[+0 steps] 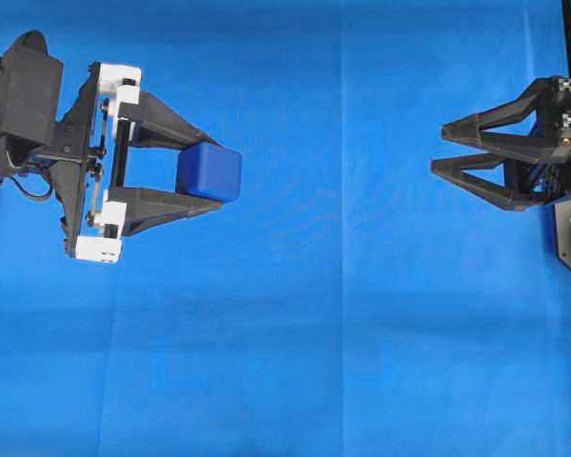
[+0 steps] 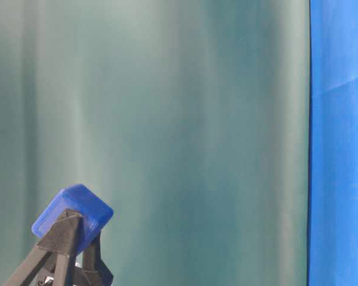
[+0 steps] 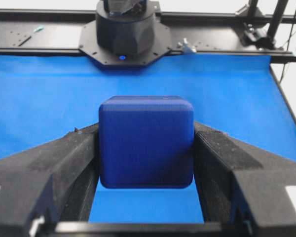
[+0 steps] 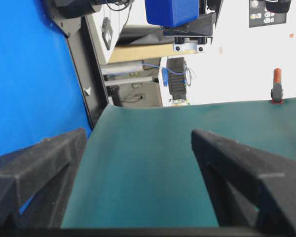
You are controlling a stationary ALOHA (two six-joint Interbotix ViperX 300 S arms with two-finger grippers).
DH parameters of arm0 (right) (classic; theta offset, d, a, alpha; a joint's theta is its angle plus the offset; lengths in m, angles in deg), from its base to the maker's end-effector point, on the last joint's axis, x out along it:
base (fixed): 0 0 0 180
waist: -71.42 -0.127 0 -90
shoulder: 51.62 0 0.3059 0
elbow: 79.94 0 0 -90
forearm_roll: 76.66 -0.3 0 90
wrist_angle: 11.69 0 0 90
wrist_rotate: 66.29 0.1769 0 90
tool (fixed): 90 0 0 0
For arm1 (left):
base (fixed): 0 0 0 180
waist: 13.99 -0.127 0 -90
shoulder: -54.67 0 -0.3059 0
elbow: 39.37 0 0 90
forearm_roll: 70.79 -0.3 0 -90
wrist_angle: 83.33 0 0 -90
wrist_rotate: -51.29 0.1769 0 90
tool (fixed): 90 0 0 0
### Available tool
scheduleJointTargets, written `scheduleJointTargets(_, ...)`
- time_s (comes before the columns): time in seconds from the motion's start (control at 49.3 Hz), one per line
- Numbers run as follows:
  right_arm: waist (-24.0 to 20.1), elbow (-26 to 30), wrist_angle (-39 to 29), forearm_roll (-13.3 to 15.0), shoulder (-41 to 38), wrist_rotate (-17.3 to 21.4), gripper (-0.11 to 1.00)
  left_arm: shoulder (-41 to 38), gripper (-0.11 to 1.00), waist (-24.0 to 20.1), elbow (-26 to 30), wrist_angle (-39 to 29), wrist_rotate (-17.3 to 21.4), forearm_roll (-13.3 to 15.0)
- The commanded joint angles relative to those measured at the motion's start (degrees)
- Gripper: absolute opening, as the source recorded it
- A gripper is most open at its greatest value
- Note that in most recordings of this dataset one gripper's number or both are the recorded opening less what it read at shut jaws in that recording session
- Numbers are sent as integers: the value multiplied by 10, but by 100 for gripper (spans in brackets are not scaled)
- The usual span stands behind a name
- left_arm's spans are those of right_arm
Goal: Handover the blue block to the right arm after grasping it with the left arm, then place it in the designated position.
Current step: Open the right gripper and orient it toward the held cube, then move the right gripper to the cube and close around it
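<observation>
No containers visible in any view. Overhead view: left claw (image 1: pixel 212 173) at approx. 9 o'clock of frame, prongs pointing toward 3 o'clock, clamped on the blue block (image 1: pixel 209 171). Block sits between the two prong tips, touching both, at the outer end of the claw, clear of the white finger mounts (image 1: pixel 117 83). Left wrist view: block (image 3: pixel 146 141) fills centre, one prong pressed against each side face; blue cloth (image 3: pixel 49 98) on the worktop visible beyond it. Table-level view: block (image 2: pixel 73 210) tilted, held up at the prong tips, at approx. 7 o'clock of frame. Right claw (image 1: pixel 437 147) at approx. 3 o'clock overhead, prongs spread apart, nothing between them, pointing toward 9 o'clock, well apart from the block. Right wrist view: block (image 4: pixel 171 12) at 12 o'clock, far beyond the spread prongs.
</observation>
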Motion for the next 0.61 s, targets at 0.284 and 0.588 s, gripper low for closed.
scheduleJointTargets(0.284, 1, 54, 14, 1, -55, 2, 95, 4, 49, -2, 7, 5, -1, 0)
scheduleJointTargets(0.588, 0, 135, 32, 1, -164, 2, 95, 5, 49, -2, 7, 5, -1, 0)
